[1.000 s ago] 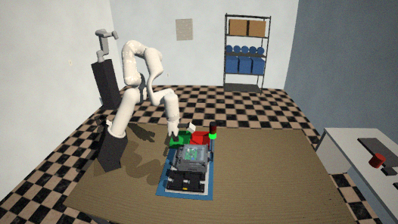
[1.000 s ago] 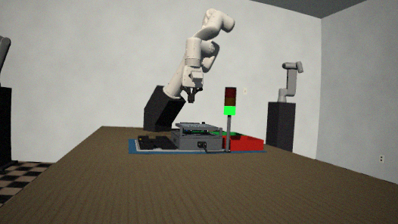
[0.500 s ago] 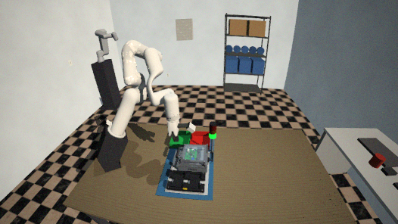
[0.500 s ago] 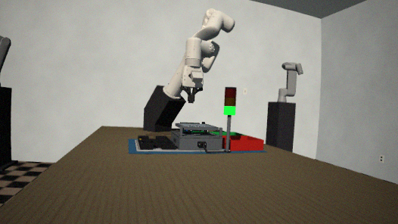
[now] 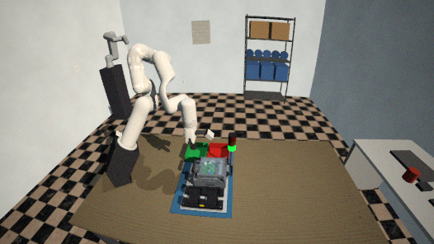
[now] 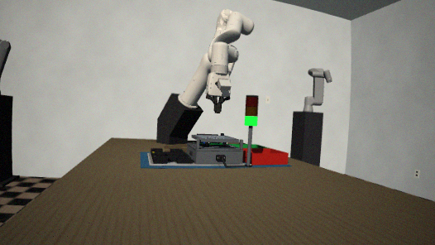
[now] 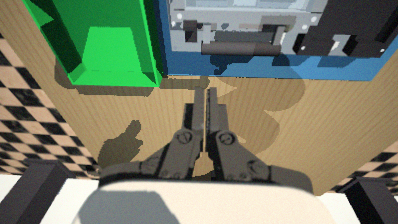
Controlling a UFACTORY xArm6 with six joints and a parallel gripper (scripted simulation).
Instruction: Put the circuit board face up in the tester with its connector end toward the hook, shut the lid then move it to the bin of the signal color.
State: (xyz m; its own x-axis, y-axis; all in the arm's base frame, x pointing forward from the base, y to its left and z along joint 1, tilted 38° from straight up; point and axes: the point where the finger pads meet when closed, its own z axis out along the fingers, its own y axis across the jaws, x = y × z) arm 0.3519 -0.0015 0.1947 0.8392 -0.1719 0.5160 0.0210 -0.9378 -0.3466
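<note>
The signal tower (image 6: pixel 250 121) glows green. The gripper (image 6: pixel 217 108) hangs off to the side of the tester (image 6: pixel 215 152), jaws together and holding nothing, ready to press the tab.

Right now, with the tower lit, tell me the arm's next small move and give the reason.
Probably bring the shut, empty gripper over the hook's release tab and press it down. The signal tower shows green, the tester's lid lies down with the board visible under it, and the gripper hangs off to the side near the green bin, so the lid must open first.
</note>
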